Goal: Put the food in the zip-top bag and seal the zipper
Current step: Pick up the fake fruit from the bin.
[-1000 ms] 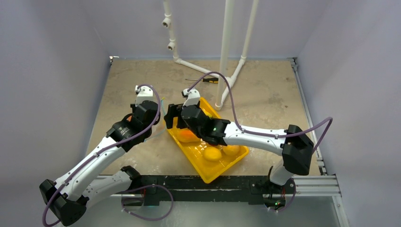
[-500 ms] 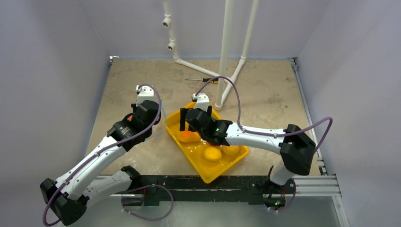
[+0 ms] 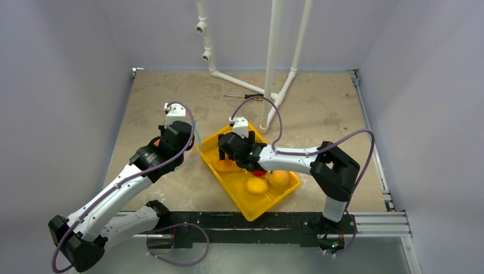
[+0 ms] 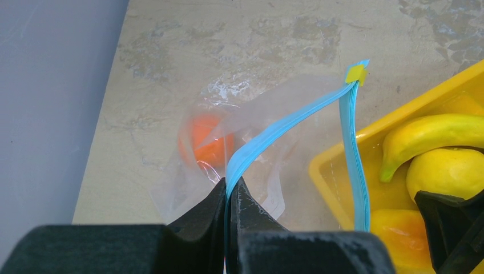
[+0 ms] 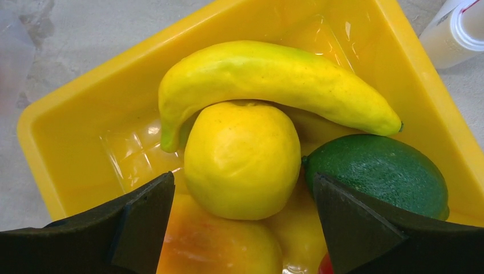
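At left on the bench (image 4: 257,34), left pincer (image 4: 229,188) pinches the zipper (image 4: 285,120) of the zip-top bag (image 4: 257,108), orange fruit (image 4: 204,140) inside. Right, just beside it: right pincer (image 5: 242,188) wide over lemon (image 5: 242,154), banana (image 5: 274,80), avocado (image 5: 376,168) in yellow tray (image 5: 74,108).

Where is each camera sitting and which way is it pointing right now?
Top external: fixed above and behind the arms, looking down at the table; both arms show, bases at the bottom.
Left wrist: on the left arm, looking down past the shut left hand pinching the zipper of the zip-top bag; its black fingers show.
Right wrist: on the right arm, looking down into the yellow tray; the open right hand shows at both sides.
Shared: both wrist views catch the banana in the tray.
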Controlling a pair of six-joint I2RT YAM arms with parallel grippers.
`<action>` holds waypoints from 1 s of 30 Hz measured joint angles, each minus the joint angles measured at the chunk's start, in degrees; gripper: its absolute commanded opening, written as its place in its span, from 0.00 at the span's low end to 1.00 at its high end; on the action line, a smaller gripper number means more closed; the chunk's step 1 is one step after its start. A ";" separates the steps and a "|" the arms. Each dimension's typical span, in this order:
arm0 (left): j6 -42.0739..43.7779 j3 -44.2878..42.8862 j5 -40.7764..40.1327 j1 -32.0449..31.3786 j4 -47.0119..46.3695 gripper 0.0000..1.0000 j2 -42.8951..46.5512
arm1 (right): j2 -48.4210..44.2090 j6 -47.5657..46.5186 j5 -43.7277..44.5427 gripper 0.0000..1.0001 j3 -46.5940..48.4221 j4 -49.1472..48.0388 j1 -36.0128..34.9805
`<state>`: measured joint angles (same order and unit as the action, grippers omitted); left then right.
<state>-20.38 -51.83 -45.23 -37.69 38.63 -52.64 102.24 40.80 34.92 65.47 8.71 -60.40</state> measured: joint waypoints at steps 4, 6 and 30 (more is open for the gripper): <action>0.00 0.00 0.09 0.00 0.00 0.00 0.00 | 0.94 -0.28 0.42 0.92 1.20 0.31 0.20; 0.00 0.00 0.11 0.00 0.00 0.00 0.00 | 1.03 -0.35 0.59 0.90 1.92 0.31 0.42; 0.02 0.00 0.76 0.00 -0.02 0.00 0.00 | 4.15 -0.76 2.12 0.45 3.93 1.25 0.79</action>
<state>-20.36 -51.83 -44.47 -37.69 38.61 -52.64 106.39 40.03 37.04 69.41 9.96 -59.61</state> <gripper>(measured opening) 0.003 0.695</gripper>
